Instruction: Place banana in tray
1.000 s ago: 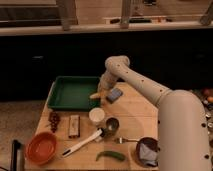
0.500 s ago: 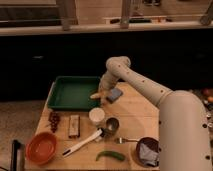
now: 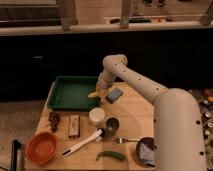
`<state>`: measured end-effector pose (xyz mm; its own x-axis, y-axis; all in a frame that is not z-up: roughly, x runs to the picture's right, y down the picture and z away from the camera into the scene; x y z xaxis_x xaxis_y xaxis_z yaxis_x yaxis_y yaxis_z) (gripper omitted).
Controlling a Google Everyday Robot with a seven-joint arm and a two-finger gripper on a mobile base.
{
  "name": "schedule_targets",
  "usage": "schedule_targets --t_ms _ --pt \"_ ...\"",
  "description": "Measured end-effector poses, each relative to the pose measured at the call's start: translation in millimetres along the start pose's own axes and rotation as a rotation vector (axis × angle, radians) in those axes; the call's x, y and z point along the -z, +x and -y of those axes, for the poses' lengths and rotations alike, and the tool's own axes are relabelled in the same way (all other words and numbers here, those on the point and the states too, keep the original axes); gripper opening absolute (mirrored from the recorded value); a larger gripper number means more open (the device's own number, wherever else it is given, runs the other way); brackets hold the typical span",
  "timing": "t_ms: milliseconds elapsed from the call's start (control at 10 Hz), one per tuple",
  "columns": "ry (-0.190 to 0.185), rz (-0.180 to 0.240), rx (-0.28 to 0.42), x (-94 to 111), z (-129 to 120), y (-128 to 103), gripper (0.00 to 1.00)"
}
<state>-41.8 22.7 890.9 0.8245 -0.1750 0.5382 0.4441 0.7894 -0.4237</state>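
Dark green plastic defines the landmark here: the tray (image 3: pixel 70 94) sits at the far left of the wooden table (image 3: pixel 135 117), and every position below is given relative to it.

Finding 1. The gripper (image 3: pixel 101 90) hangs at the tray's right rim, about midway along it, with the arm reaching down to it from the right. The banana (image 3: pixel 94 94) shows as a pale yellow shape directly beneath the gripper, over or just inside that rim. The jaws are shut; whether they are clamped on the fruit cannot be told, nor whether the banana rests on the tray or is held above it.

Finding 2. Over the last second little has altered. Arm, gripper and banana hold nearly the same station at the right rim, with at most a slight drift toward the tray's interior. Judgement: transport is essentially complete, and the task stands at the release stage.

Finding 3. Objects outside the tray: a blue-grey sponge (image 3: pixel 114 95) just right of it; a white cup (image 3: pixel 96 116) and a metal cup (image 3: pixel 112 125) in front of its right corner; an orange bowl (image 3: pixel 41 148) well in front of its left side; a green pepper (image 3: pixel 111 156) far in front.

Risk: a release this close to the rim could let the banana roll out onto the table.
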Motion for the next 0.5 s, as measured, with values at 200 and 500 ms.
schedule_targets --t_ms 200,500 --pt "-0.022 0.004 0.058 -5.7 17.1 -18.0 0.0" --pt "-0.045 0.012 0.124 -11.6 33.1 -36.7 0.0"
